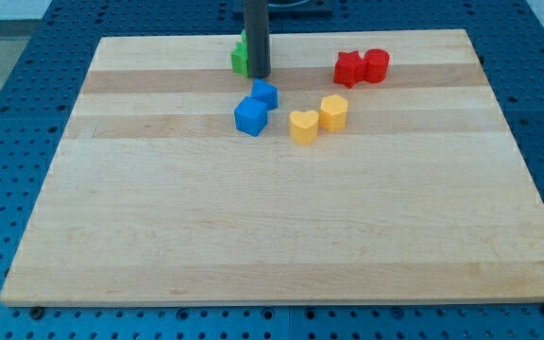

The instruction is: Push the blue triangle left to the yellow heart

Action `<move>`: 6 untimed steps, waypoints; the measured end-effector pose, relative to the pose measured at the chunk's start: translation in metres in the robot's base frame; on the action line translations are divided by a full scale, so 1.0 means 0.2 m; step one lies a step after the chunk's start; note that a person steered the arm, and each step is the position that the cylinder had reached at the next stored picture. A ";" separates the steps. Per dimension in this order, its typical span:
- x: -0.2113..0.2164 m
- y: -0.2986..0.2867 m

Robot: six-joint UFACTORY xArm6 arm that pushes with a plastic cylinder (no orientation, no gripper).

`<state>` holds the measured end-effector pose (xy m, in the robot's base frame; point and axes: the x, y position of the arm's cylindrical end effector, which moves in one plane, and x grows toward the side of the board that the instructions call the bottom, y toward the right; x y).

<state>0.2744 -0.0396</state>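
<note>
Two blue blocks lie near the board's top middle. The upper, smaller one [264, 93] looks like the blue triangle. The lower one [250, 117] looks like a cube and touches it. The yellow heart [303, 126] lies to the right of the blue cube, a short gap away. My tip [259, 76] rests on the board just above the blue triangle, close to its top edge; I cannot tell whether they touch.
A yellow hexagon-like block [333, 111] touches the heart's upper right. A green block [240, 57] sits partly hidden behind the rod on its left. Two red blocks [350, 68] [376, 64] stand together at the upper right. The wooden board [253, 236] lies on a blue pegboard.
</note>
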 end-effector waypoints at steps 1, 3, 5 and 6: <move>-0.01 0.00; 0.11 0.00; 0.30 0.01; 0.40 0.01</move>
